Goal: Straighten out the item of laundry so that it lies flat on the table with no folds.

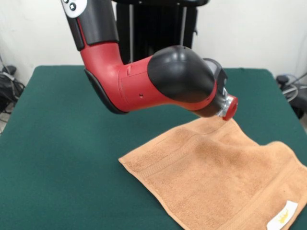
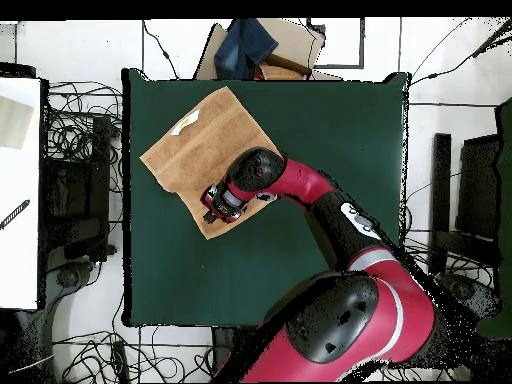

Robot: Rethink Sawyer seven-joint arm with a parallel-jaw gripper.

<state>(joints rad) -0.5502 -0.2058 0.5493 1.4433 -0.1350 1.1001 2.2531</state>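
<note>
1. In the front view, the table [image 1: 57, 143] filled most of the frame, its dark green top [image 2: 320, 150] bare apart from the towel.
2. Red and black arm [image 1: 144, 84] came down from the pedestal side and bent low over the table; in the overhead view it [image 2: 330, 205] reached from the bottom toward the towel.
3. Towel [image 1: 216, 182] lay spread out, orange-tan, at the front view's lower right, running off the bottom edge. Overhead it [image 2: 195, 150] sat at an angle in the table's upper left part, looking mostly flat, border bands visible.
4. Gripper [image 2: 218, 203] was over the towel's corner nearest the robot; in the front view the wrist end [image 1: 228, 108] sat right at that far corner. Fingers hidden, so can't tell whether apart or together.
5. White label [image 1: 283, 215] with yellow print sat near the opposite towel edge [image 2: 186, 123].
</note>
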